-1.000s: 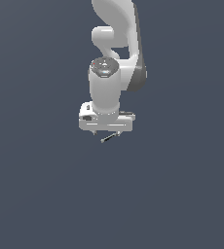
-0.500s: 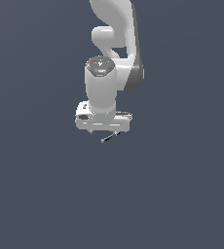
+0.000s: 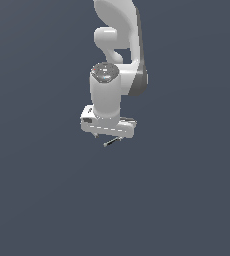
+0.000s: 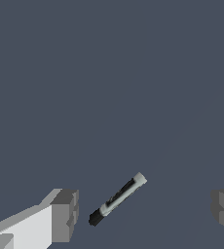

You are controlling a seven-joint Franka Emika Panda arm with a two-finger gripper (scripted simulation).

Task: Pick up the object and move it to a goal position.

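Here gripper (image 4: 143, 214) points down, fingers spread around stick (image 4: 117, 199), seemingly untouched.

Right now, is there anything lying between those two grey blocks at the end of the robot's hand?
Yes. In the wrist view a small black stick with a pale end lies slanted between the open jaws, touching neither one.

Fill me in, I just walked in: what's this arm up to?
A white Panda arm hangs over a plain dark surface with its gripper open. A small black stick with a paler end lies between the two fingers, touching neither. It has not been grasped yet; closing on it looks like the next step.
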